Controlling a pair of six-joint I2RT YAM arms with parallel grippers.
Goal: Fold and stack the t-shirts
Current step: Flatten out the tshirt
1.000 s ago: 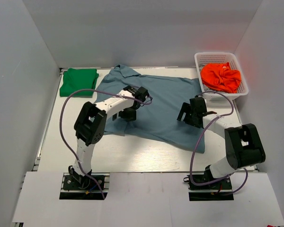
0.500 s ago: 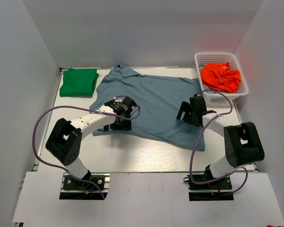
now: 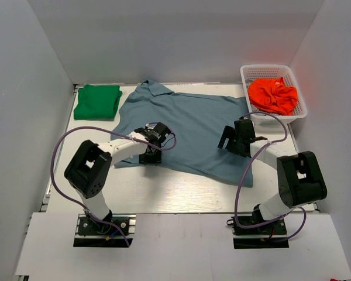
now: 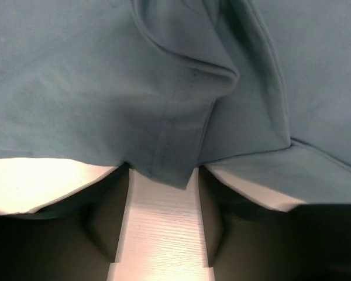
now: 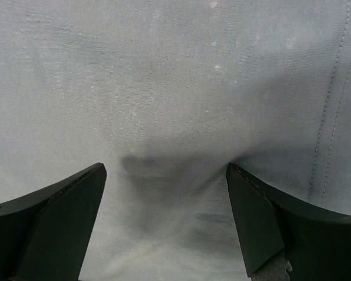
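1. Pale table [image 3: 181, 187], faint wood grain, walls on 3 sides. Bare strip along the near edge & down the left.
2. Centre: slate-blue tee [image 3: 202, 123] spread mostly flat, collar twd the far-left, some wrinkles. Its near-left hem is bunched, w/ the edge lying on the tabletop in the left wrist view.
3. Far-left corner: green tee [image 3: 97, 100], folded to a compact rectangle. It lies just beside the blue one's sleeve, poss. touching.
4. Far-right corner: white mesh basket [image 3: 269, 71]. The blue tee's far-right corner reaches its near-left side.
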